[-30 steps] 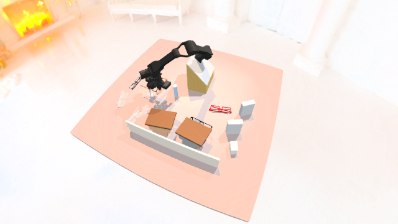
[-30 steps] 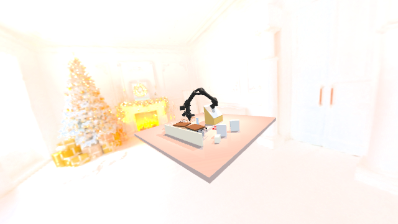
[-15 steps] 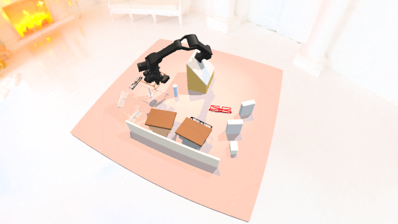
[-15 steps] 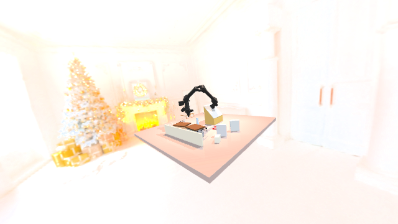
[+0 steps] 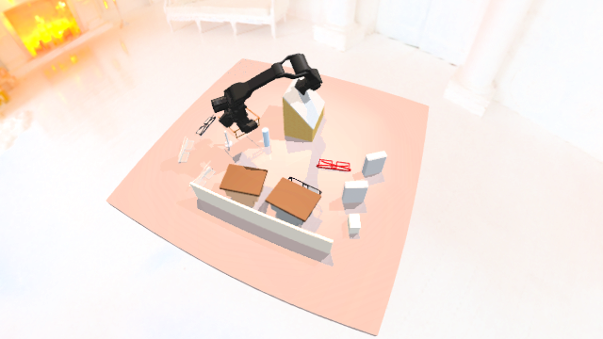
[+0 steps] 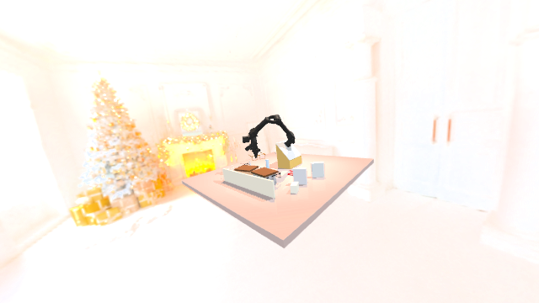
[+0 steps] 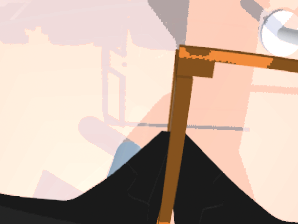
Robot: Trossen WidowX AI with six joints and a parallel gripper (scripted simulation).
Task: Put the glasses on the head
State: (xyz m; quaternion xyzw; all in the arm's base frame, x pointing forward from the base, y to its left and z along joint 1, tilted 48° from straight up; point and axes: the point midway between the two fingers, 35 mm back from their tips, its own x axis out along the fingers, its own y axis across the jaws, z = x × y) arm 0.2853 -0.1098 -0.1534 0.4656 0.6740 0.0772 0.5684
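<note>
My gripper (image 5: 251, 128) (image 6: 257, 156) (image 7: 172, 140) is shut on one temple of the tortoiseshell glasses (image 5: 259, 119) (image 7: 181, 100). In the wrist view the temple runs up between the fingertips to its hinge corner, and the front bar goes off to the right. The glasses hang in the air left of the blue post in the top view. Two blocky stands with brown slab tops (image 5: 243, 180) (image 5: 293, 199) stand nearer the white wall. I cannot tell whether they are the display heads. No green tag can be made out.
A blue post (image 5: 266, 137) and a small white-based stand (image 7: 280, 32) are close to the held glasses. Red glasses (image 5: 334, 166), black glasses (image 5: 205, 126), white blocks (image 5: 374, 164) (image 5: 354, 192) (image 5: 354, 225), a long white wall (image 5: 261, 217) and a yellow-sided wedge (image 5: 298, 123) also stand or lie on the table.
</note>
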